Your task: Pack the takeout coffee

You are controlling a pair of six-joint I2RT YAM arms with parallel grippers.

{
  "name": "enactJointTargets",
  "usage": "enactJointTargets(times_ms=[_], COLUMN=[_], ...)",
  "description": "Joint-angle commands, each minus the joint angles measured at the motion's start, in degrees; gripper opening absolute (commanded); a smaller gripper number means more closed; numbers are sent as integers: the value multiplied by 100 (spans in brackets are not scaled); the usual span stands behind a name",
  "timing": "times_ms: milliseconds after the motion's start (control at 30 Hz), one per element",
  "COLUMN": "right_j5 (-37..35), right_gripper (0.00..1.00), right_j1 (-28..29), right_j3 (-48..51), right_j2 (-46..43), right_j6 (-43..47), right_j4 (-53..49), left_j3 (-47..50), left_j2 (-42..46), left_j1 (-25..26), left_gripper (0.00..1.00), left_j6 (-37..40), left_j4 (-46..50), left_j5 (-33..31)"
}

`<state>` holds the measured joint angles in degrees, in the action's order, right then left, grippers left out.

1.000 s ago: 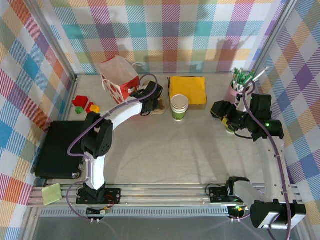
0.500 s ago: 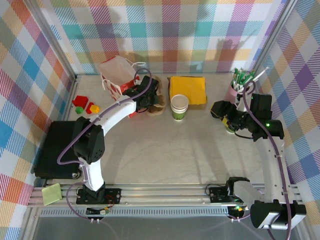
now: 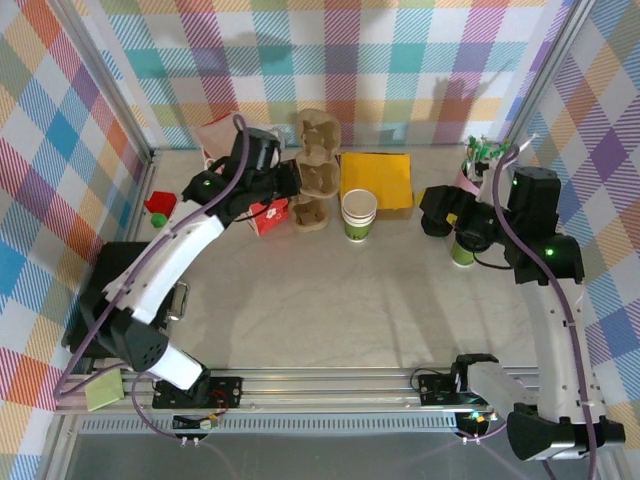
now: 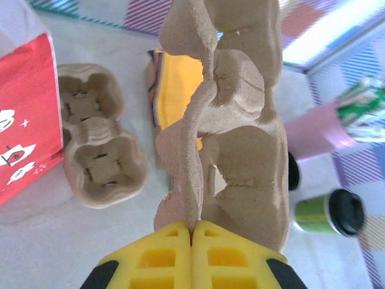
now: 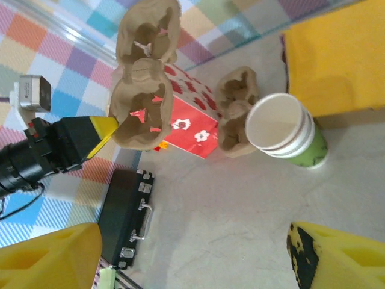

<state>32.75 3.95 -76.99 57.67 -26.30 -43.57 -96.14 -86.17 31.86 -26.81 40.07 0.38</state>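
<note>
Two pulp carriers (image 4: pixel 240 120), one cup stack (image 3: pixel 358 213), one lidded cup (image 4: pixel 325 212), one red bag (image 4: pixel 27 114)

Bright light falls from above on the worktop (image 3: pixel 330 290), leaving faint shadows (darker ones lie on the checked back wall (image 3: pixel 440 100), upper right of the top view). The left wrist view has blown-out glare at upper right; the right wrist view's lower corners are blurred.

No readable text, brand or number anywhere; red bag (image 4: pixel 36 90) has only small white drawings, no lettering
</note>
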Motion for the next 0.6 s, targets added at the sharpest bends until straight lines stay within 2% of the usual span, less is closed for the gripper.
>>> enactJointTargets(times_ms=[0,100,300,467,567], right_j5=[-262,-610,-1592,-2410,-2809], right_gripper=[80,80,79,79,78], right_j1=[436,991,2176,2928,3163], right_j3=[-565,-1060,-2008,-2443,-2570], right_j2=[299,597,1334,1881,2180], right_j6=[498,872,1703,2341,2574], right_j4=[-64,-306,-1056,-1635,-1921], left_j3=[-250,-540,-917,-715,-628], left_j2=[294,305,69,21,30], left_j1=[57,136,531,589,619], left_gripper=[0,0,0,0,0], left_j6=[433,691,1299,1379,1432], left_j4=[531,959,1980,2073,2049], left_j5=[745,1336,1834,2316,2447])
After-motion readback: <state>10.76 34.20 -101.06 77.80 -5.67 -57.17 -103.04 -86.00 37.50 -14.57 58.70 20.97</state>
